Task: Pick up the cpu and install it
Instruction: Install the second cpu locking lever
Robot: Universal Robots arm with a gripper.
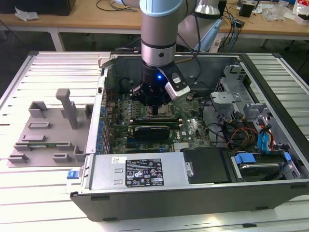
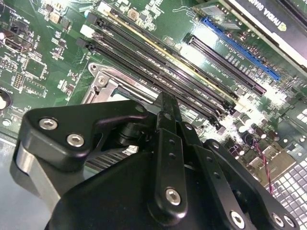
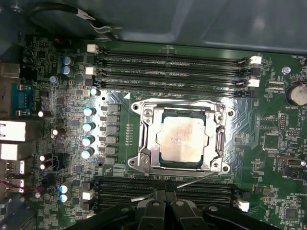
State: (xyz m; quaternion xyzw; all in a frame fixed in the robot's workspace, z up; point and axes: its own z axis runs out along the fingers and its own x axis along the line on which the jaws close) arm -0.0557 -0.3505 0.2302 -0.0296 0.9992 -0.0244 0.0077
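1. The cpu [image 3: 181, 139] lies flat in the socket frame [image 3: 180, 136] on the green motherboard [image 3: 268, 143], its silver-white top facing up, as the first wrist view shows.
2. The gripper [image 1: 154, 107] hangs over that socket inside the open computer case [image 1: 193, 203] in the exterior view; its black fingers [image 3: 160, 211] show at the picture's edge in the first wrist view, apart from the chip and not touching it.
3. The fingers appear drawn close together with nothing between them, in both wrist views [image 2: 168, 120]; the cpu is not held.
4. A thin metal lever [image 3: 192, 179] lies slanted between the socket frame and the gripper's fingers, over the near memory slots [image 3: 158, 189].
5. More memory slots [image 3: 172, 72] run along the far side of the socket, all bare of modules.
6. A column of round capacitors [image 3: 88, 132] stands beside the socket frame.
7. In the exterior view a long black card [image 1: 152, 130] sits just in front of the gripper, and the power supply box [image 1: 140, 171] with its label lies nearer the camera.
8. On the exterior view's left, a grey plastic fixture [image 1: 50, 130] rests on the slatted table [image 1: 29, 193], well apart from the case.
9. Coloured cables [image 1: 241, 133] and a drive bay with blue tabs [image 1: 246, 158] fill the case toward the exterior view's right.
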